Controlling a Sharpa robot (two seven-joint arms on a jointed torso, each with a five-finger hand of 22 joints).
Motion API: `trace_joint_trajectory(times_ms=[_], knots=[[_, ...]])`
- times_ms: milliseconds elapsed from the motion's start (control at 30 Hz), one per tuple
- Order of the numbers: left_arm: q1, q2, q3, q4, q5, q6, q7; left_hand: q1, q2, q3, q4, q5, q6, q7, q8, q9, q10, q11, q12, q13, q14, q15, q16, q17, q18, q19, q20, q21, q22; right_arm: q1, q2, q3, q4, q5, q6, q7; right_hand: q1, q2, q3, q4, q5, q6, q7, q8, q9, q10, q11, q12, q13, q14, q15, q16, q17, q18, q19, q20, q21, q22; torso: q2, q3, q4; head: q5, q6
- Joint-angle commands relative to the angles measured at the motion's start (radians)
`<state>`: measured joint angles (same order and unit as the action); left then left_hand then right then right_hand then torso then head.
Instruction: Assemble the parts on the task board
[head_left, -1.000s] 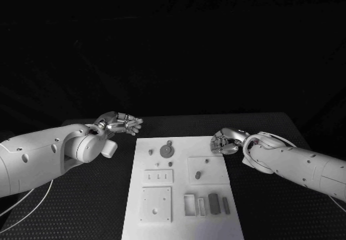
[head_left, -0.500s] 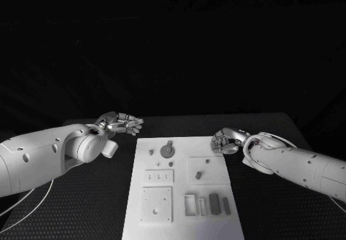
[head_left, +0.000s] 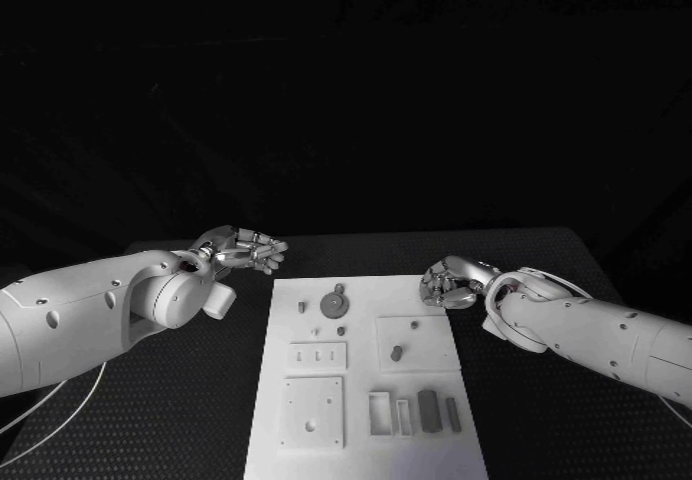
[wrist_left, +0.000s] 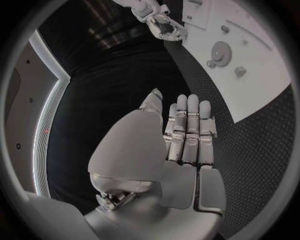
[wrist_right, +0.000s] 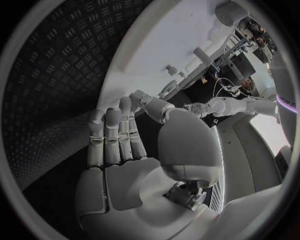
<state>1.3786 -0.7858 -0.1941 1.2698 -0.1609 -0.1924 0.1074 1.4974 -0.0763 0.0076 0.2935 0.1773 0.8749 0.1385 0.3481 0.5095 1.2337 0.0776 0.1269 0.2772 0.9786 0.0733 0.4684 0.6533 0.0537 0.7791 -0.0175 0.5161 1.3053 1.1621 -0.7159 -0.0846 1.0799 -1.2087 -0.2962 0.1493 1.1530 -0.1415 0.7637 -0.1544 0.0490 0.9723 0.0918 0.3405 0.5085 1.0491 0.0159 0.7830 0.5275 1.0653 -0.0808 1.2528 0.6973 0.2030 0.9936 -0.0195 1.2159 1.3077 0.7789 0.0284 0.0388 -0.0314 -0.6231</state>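
Note:
The white task board (head_left: 372, 296) lies in the middle of the black table, and it also appears in the left wrist view (wrist_left: 262, 75). On it are a round gear-like part (head_left: 335, 300) (wrist_left: 220, 50), small pegs (head_left: 342, 328) and dark bars (head_left: 428, 407) near the front. My left hand (head_left: 241, 250) (wrist_left: 184, 140) hovers off the board's far left corner. Its fingers are stretched out side by side and hold nothing. My right hand (head_left: 450, 284) (wrist_right: 122, 145) sits at the board's far right edge, fingers curled in towards the thumb, and is empty.
Square inset plates (head_left: 315, 408) and a slotted holder (head_left: 381, 410) sit on the board's near half. Black textured table (head_left: 173, 400) surrounds the board on both sides. In the left wrist view the right hand (wrist_left: 164, 26) appears beyond the board.

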Motion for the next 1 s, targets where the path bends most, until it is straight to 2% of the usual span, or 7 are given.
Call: trace_joint_trajectory(times_ms=[33,133,267,400,500,733,1000], knots=[[0.001,0.003,0.001,0.007,-0.037,0.027,-0.024,-0.011,0.012,-0.008,-0.002,-0.004,0.015,0.006,0.001,-0.003,0.019,0.0,0.005,0.005,0.014,-0.001,0.002,0.003,0.018,0.001,-0.008,0.007,-0.001,0.015,-0.001,0.003,0.022,0.028,-0.013,-0.034,-0.001,0.001,0.008,-0.001,0.0,0.052,0.017,0.017,0.014,0.007,-0.002,0.005,-0.001,-0.001,-0.007,0.005,0.001,0.059,-0.003,-0.007,0.007,0.017,0.0,0.0012,-0.0022,0.001,0.002],[0.001,0.008,0.001,0.01,-0.048,0.033,-0.049,-0.037,0.017,-0.012,-0.001,-0.004,0.034,0.002,-0.005,-0.009,0.039,-0.007,0.006,0.01,0.034,-0.007,0.011,0.008,0.018,0.01,-0.014,0.012,-0.002,0.031,-0.006,0.003,0.048,0.029,-0.024,-0.042,-0.002,-0.001,0.011,-0.002,0.0,0.054,0.016,0.018,0.015,0.009,-0.003,0.006,-0.002,-0.001,-0.008,0.006,0.002,0.059,-0.003,-0.008,0.008,0.017,-0.001,0.0005,-0.0036,0.0,0.005],[0.002,0.016,0.001,0.016,-0.057,0.028,-0.093,-0.082,0.021,-0.013,-0.002,-0.006,0.057,-0.005,-0.012,-0.016,0.075,-0.023,0.013,0.022,0.067,-0.022,0.035,0.022,0.02,0.031,-0.027,0.024,-0.001,0.046,-0.012,0.003,0.091,0.024,-0.016,-0.065,-0.004,-0.005,0.018,-0.005,0.0,0.057,0.015,0.02,0.016,0.014,-0.005,0.007,-0.002,0.001,-0.01,0.007,0.004,0.059,-0.001,-0.009,0.01,0.016,-0.002,-0.0006,-0.0021,0.001,0.013],[0.002,0.026,0.001,0.029,-0.058,0.008,-0.145,-0.09,0.02,-0.013,-0.001,-0.007,0.062,-0.007,-0.013,-0.017,0.081,-0.025,0.014,0.024,0.07,-0.024,0.039,0.025,0.019,0.033,-0.029,0.026,0.0,0.062,-0.014,0.004,0.14,-0.01,-0.018,-0.1,-0.004,-0.005,0.018,-0.005,0.0,0.057,0.015,0.02,0.016,0.014,-0.005,0.007,-0.002,0.001,-0.01,0.007,0.004,0.059,-0.001,-0.009,0.01,0.016,-0.005,-0.001,-0.0032,0.003,0.014],[0.002,0.036,0.001,0.041,-0.059,0.006,-0.188,-0.14,0.017,-0.018,0.0,-0.016,0.084,-0.016,-0.009,-0.017,0.125,-0.046,0.036,0.041,0.107,-0.047,0.08,0.046,0.025,0.063,-0.045,0.052,0.011,0.078,-0.015,0.004,0.179,-0.042,-0.012,-0.133,-0.005,-0.009,0.021,-0.006,0.0,0.061,0.013,0.022,0.017,0.018,-0.006,0.009,-0.002,0.003,-0.011,0.008,0.005,0.059,0.0,-0.01,0.011,0.016,-0.01,-0.0031,-0.0048,0.007,0.016],[0.002,0.056,0.001,0.078,-0.065,-0.018,-0.237,-0.151,0.012,-0.01,-0.001,-0.041,0.09,-0.016,-0.024,-0.025,0.112,-0.041,0.024,0.049,0.079,-0.042,0.092,0.055,0.014,0.045,-0.05,0.056,0.015,0.098,0.008,0.004,0.236,-0.092,-0.011,-0.175,-0.009,-0.015,0.032,-0.008,0.0,0.065,0.011,0.024,0.019,0.024,-0.009,0.009,-0.004,0.007,-0.014,0.01,0.006,0.059,0.005,-0.013,0.014,0.014,-0.02,-0.0068,-0.0093,0.011,0.022],[0.001,0.08,0.001,0.108,-0.065,-0.018,-0.255,-0.158,0.012,-0.006,-0.001,-0.081,0.094,-0.014,-0.035,-0.032,0.105,-0.038,0.016,0.057,0.064,-0.039,0.098,0.056,0.012,0.035,-0.048,0.059,0.015,0.099,0.042,0.005,0.273,-0.117,-0.01,-0.201,-0.012,-0.018,0.04,-0.009,0.0,0.067,0.01,0.024,0.02,0.027,-0.01,0.009,-0.006,0.009,-0.015,0.01,0.007,0.059,0.008,-0.015,0.016,0.012,-0.023,-0.009,-0.0084,0.016,0.02]])
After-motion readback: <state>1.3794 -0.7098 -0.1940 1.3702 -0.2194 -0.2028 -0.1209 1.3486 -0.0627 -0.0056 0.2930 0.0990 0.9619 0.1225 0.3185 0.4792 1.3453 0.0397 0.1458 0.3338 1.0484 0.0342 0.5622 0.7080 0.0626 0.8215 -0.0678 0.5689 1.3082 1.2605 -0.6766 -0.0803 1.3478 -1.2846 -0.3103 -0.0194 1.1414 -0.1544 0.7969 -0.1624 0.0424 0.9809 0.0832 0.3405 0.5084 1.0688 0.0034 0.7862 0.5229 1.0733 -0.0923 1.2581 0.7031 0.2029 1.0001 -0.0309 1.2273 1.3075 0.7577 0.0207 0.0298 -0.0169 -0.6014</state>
